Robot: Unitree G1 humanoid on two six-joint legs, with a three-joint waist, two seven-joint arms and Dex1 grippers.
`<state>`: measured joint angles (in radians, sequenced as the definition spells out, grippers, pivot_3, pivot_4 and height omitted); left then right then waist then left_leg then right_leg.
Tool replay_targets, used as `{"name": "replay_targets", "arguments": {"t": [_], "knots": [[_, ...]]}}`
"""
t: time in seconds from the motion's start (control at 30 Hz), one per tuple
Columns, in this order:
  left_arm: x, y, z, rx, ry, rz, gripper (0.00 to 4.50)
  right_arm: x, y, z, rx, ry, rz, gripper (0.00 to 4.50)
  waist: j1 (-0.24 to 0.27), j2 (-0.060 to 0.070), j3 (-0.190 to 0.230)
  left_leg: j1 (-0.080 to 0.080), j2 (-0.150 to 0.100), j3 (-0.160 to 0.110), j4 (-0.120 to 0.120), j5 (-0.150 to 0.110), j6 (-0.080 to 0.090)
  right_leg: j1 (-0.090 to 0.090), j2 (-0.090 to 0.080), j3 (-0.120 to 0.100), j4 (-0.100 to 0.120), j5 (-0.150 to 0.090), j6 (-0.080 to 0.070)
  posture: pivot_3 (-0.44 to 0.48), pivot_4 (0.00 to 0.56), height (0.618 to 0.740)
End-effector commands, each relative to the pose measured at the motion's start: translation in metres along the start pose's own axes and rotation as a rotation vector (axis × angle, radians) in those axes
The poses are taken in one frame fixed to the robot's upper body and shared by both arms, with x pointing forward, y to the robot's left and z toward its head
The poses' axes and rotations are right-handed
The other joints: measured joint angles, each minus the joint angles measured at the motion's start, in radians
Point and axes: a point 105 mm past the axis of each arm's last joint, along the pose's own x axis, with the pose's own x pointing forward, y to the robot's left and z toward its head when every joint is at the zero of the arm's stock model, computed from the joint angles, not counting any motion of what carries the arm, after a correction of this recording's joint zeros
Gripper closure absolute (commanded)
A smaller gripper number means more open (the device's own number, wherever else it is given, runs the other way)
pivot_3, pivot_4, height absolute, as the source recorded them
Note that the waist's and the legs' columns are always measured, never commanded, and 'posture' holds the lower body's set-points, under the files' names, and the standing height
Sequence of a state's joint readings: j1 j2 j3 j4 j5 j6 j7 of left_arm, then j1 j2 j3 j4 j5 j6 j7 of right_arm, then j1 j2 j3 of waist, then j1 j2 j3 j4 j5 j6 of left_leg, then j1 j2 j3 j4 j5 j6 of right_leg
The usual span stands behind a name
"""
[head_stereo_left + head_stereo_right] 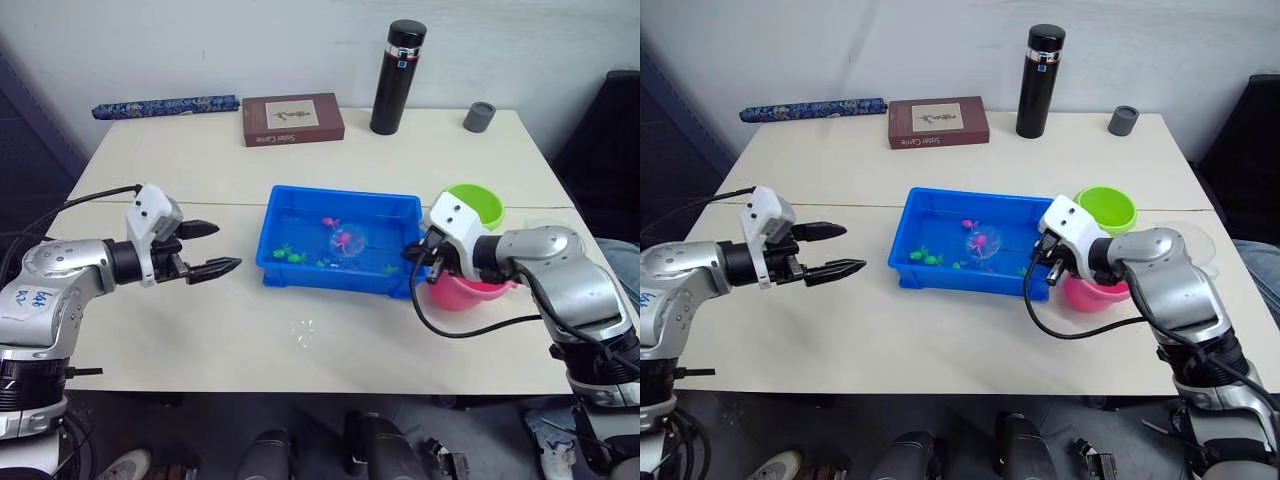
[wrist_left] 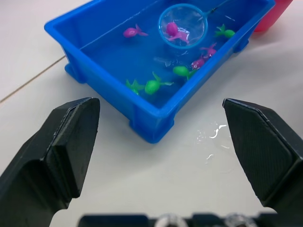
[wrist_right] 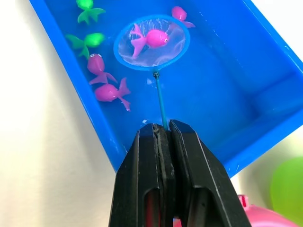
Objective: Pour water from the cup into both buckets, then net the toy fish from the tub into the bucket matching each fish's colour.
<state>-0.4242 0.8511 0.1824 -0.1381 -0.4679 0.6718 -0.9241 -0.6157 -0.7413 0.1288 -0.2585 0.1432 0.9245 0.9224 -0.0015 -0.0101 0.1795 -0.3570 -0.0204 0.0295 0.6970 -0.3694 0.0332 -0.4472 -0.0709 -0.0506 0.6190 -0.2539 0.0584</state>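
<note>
The blue tub sits mid-table, holding water and several green and pink toy fish. My right gripper is shut on the net's thin handle at the tub's right end. The blue-rimmed net lies in the water with one pink fish inside its hoop. Behind that arm stand the lime green bucket and the pink bucket. The clear cup shows faintly to their right. Left of the tub, my left gripper hovers open with nothing between its fingers.
A tall black flask, a small grey cap, a brown box and a rolled blue patterned item line the table's far edge. A small water puddle lies in front of the tub.
</note>
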Motion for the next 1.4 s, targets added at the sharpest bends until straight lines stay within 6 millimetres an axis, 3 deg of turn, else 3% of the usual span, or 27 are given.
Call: {"name": "replay_targets", "arguments": {"t": [0.03, 0.27, 0.43, 0.77, 1.07, 1.4], "knots": [[0.004, -0.002, 0.01, 0.033, -0.034, -0.037, 0.03, -0.014, -0.006, 0.012, -0.018, -0.045, -0.038, 4.5, 0.0, 0.0, 0.0, 0.0, 0.0, 0.0, 0.0, 0.0, 0.0, 0.0, 0.0, 0.0, 0.0, 0.0, 0.0, 0.0, 0.15, 0.74], [0.007, 0.0, 0.011, 0.047, -0.03, -0.056, 0.03, -0.018, -0.006, 0.014, -0.016, -0.055, -0.041, 4.5, 0.0, 0.0, 0.0, 0.0, 0.0, 0.0, 0.0, 0.0, 0.0, 0.0, 0.0, 0.0, 0.0, 0.0, 0.0, 0.0, 0.15, 0.74], [0.01, -0.01, 0.018, 0.077, -0.074, -0.128, 0.03, -0.028, -0.009, 0.016, -0.011, -0.088, -0.03, 4.5, 0.0, 0.0, 0.0, 0.0, 0.0, 0.0, 0.0, 0.0, 0.0, 0.0, 0.0, 0.0, 0.0, 0.0, 0.0, 0.0, 0.15, 0.74], [0.029, -0.02, 0.035, 0.154, -0.16, -0.243, 0.03, -0.088, -0.034, 0.021, -0.001, -0.167, -0.155, 4.5, 0.008, 0.0, 0.0, 0.0, 0.0, 0.0, 0.0, 0.0, 0.0, 0.0, 0.0, 0.0, -0.001, 0.0, 0.0, 0.0, 0.15, 0.74], [0.045, -0.016, 0.041, 0.197, -0.192, -0.304, 0.03, -0.147, -0.045, -0.012, 0.036, -0.072, -0.354, 4.5, 0.022, 0.0, 0.0, 0.0, 0.0, 0.001, 0.0, 0.0, 0.0, 0.001, 0.0, 0.0, 0.0, 0.0, 0.001, 0.0, 0.15, 0.74], [0.058, -0.015, 0.045, 0.211, -0.202, -0.36, 0.03, -0.171, -0.022, -0.049, 0.099, 0.013, -0.436, 4.5, 0.03, 0.0, 0.0, 0.0, 0.0, 0.001, 0.001, 0.0, 0.0, 0.002, 0.0, 0.0, 0.0, 0.001, 0.001, 0.0, 0.15, 0.74]]}}
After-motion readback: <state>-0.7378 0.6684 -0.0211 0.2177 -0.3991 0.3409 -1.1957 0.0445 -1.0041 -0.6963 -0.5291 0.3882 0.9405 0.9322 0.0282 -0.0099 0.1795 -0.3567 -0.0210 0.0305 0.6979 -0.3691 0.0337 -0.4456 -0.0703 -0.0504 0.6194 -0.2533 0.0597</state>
